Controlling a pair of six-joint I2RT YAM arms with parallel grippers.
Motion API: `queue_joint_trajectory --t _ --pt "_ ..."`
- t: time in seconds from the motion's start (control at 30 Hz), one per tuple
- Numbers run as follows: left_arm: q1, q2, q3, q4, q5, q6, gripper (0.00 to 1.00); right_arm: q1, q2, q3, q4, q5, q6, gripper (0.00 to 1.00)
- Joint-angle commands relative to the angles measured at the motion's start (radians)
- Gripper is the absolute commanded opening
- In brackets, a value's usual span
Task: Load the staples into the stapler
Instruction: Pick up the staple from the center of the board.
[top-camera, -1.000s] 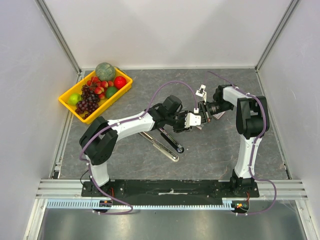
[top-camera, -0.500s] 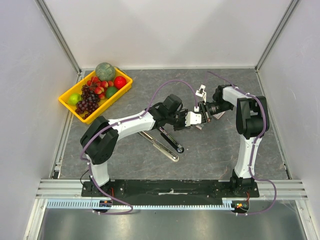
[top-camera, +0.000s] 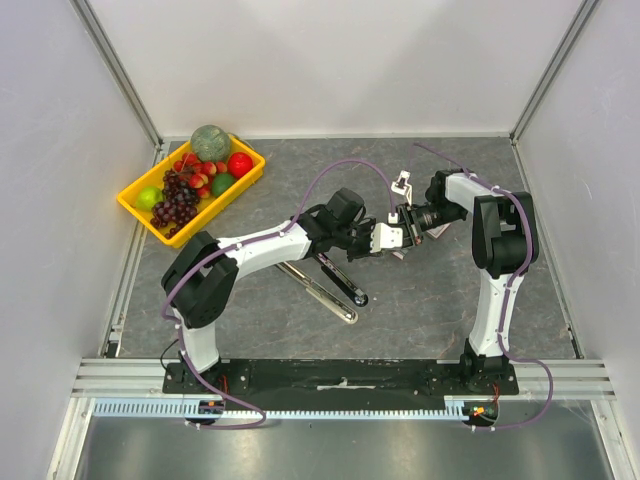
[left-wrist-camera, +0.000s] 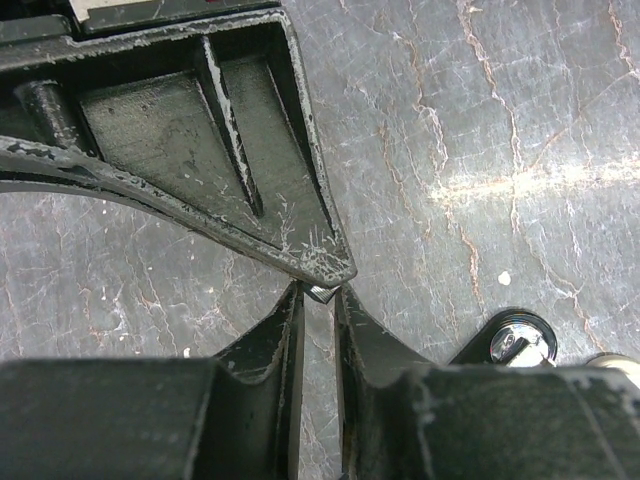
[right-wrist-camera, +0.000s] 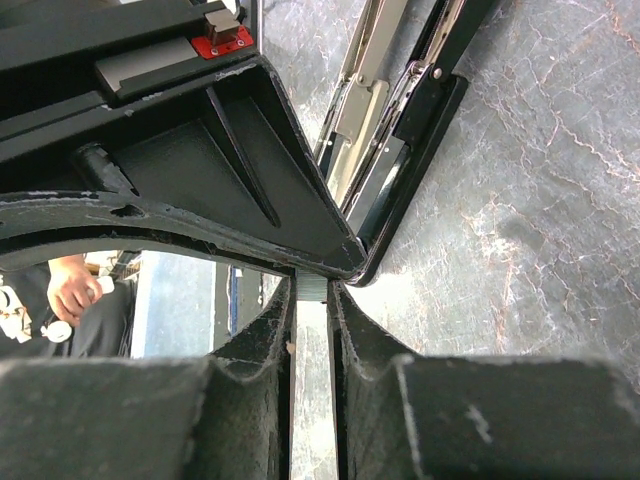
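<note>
A short grey strip of staples (right-wrist-camera: 312, 288) is pinched between the fingertips of my right gripper (right-wrist-camera: 312, 292), which is shut on it. My left gripper (left-wrist-camera: 320, 295) meets it tip to tip above the table, its jaws shut on the other end of the staples (left-wrist-camera: 321, 292). From above, the left gripper (top-camera: 390, 241) and the right gripper (top-camera: 400, 228) touch noses right of centre. The stapler (top-camera: 335, 280) lies opened flat on the table below and left of them, its silver channel (right-wrist-camera: 372, 120) facing up.
A yellow tray (top-camera: 134, 200) of toy fruit stands at the back left. A small white bracket is fixed to the right gripper. Grey walls close in both sides and the back.
The left gripper's jaws have closed onto the strip held by the right gripper. Both arms have stayed nearly still.
</note>
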Motion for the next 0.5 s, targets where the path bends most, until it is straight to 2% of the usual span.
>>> queue_joint_trajectory --t 0.0,0.2,0.47 --pt "-0.02 -0.009 0.018 -0.004 0.111 -0.029 0.11 0.002 -0.022 0.018 -0.045 -0.06 0.0 0.21" --pt "-0.02 -0.027 0.003 -0.004 0.126 -0.059 0.04 -0.013 -0.012 0.032 -0.045 -0.068 0.018 0.24" --pt "-0.018 -0.032 -0.009 0.022 0.083 -0.157 0.02 -0.028 -0.023 0.03 -0.045 -0.078 0.023 0.27"
